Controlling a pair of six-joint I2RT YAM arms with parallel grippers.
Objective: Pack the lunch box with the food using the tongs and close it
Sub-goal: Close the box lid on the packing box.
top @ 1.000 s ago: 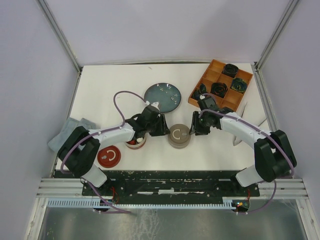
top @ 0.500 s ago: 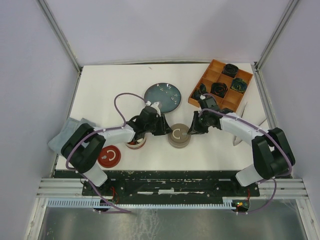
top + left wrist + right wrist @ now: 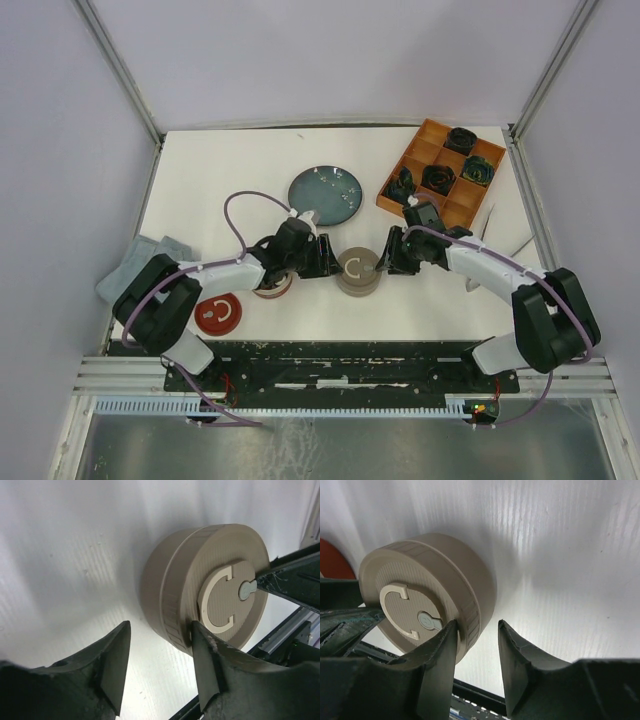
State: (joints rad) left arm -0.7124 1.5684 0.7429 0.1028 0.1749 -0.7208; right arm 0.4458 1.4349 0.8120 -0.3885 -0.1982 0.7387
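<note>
The lunch box [image 3: 357,271] is a round tan container with its lid on, standing mid-table. My left gripper [image 3: 325,262] is at its left side and my right gripper [image 3: 388,262] at its right. In the left wrist view the left gripper [image 3: 160,625] is open over bare table, its right finger [image 3: 205,665] against the rim of the box [image 3: 200,580]. The right gripper [image 3: 477,624] is open too, its left finger [image 3: 440,665] lying on the lid's edge [image 3: 430,595]. Thin pale tongs [image 3: 487,225] seem to lie at the right. The food is hidden.
A dark round plate [image 3: 326,192] lies behind the box. An orange divided tray [image 3: 440,172] with dark rosettes sits at the back right. A small bowl [image 3: 268,289] is partly under the left arm, a red lid [image 3: 219,313] near it, a grey cloth [image 3: 135,265] far left.
The left wrist has shifted slightly and now covers more of the small bowl. The right wrist has drawn back a little to the right. The lunch box has not moved.
</note>
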